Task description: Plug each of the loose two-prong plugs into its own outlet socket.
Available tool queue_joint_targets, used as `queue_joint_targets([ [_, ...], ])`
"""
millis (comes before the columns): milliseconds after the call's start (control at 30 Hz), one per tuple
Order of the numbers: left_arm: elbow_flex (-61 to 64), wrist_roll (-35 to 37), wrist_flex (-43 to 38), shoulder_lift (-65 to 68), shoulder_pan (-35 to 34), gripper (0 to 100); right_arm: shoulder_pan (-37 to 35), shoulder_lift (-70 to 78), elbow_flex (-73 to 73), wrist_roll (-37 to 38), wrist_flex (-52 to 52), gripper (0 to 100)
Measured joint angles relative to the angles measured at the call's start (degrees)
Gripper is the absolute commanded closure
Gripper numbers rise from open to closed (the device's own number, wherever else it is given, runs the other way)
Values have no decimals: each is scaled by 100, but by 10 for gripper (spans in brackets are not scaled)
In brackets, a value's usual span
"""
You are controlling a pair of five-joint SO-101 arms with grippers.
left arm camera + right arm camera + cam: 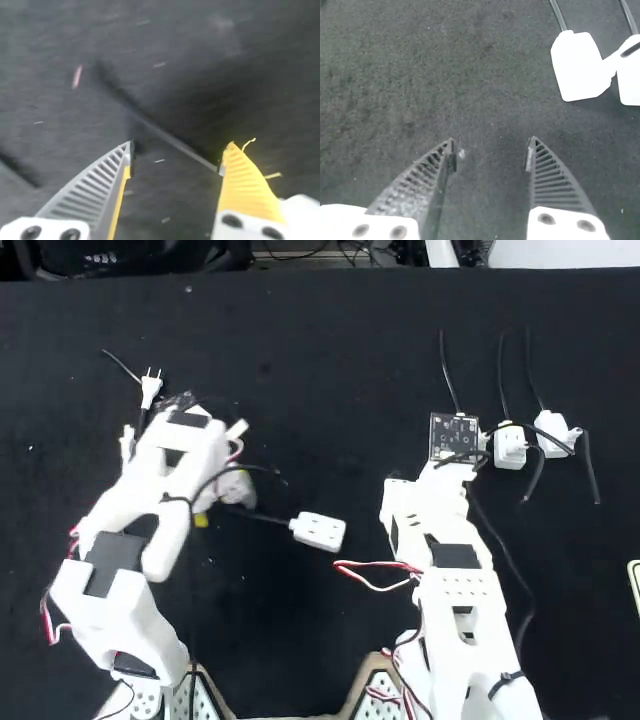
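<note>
A loose two-prong plug (150, 386) with a thin black cable lies at the far left of the black table. A white outlet socket (319, 531) lies mid-table, its black cable (170, 142) running left. My left gripper (180, 150) is open low over that cable, which passes between the grey finger and the yellow finger (245, 182); in the high view the left gripper (215, 508) is left of the socket. My right gripper (491, 145) is open over bare cloth. Two white socket blocks (580, 65) (631, 70) lie just beyond it and to one side.
The two white socket blocks (510, 445) (553, 432) sit at the right with black cables trailing toward the far edge. The right arm's wrist board (453, 437) is beside them. Red and white arm wires (370, 575) loop near the arm bases. Bare cloth lies across the far middle.
</note>
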Motion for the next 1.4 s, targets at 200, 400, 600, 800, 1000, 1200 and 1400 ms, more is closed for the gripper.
queue_joint_targets([
  [200,-44,-1284,738,0,-941,719,0,0,0,0,0,779],
  [400,-211,-1820,774,26,-1609,719,0,0,0,0,0,779],
  [600,-220,-1890,791,26,-1618,727,0,0,0,0,0,779],
  [800,-941,-2075,1635,-79,-1284,779,0,0,0,0,0,779],
  [1000,-1538,-3437,2154,-466,-677,780,0,0,0,0,0,779],
  [1200,-782,-4976,1345,-176,615,777,0,0,0,0,0,779],
  [1400,-466,-5301,457,-97,1407,775,0,0,0,0,0,779],
])
